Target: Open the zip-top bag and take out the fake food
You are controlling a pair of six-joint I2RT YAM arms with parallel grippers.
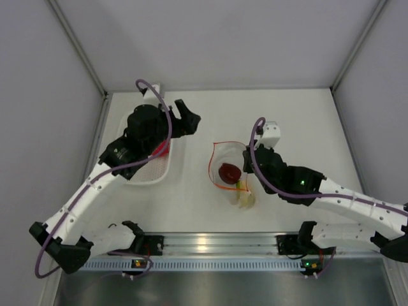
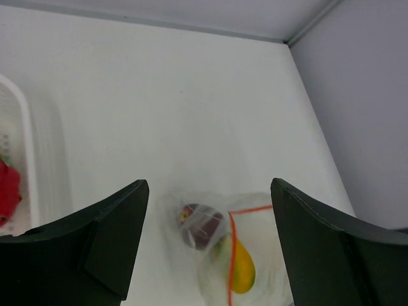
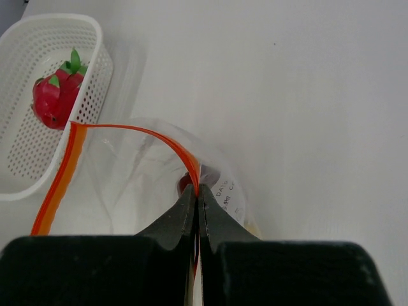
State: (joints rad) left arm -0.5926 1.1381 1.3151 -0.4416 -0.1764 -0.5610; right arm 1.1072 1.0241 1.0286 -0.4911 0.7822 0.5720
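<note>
The zip-top bag [image 1: 224,159] lies mid-table, and its orange-red zip strip [image 3: 167,141] curves wide open. My right gripper [image 1: 247,155] is shut on that strip at the bag's right rim [image 3: 196,189]. Inside the bag are a dark maroon fruit [image 1: 229,171] and a yellow-orange oval one [image 2: 241,271]. The red fruit with green leaves [image 3: 56,94] sits in the white basket [image 1: 148,172]. My left gripper [image 1: 187,118] hovers over the basket's far right corner, open and holding nothing. In its own view its fingers [image 2: 115,236] frame the bag [image 2: 268,220] from a distance.
The white perforated basket [image 3: 95,38] stands left of the bag, close to the left wall. Grey walls enclose the table on the left, back and right. The rail with both arm bases runs along the near edge [image 1: 210,243].
</note>
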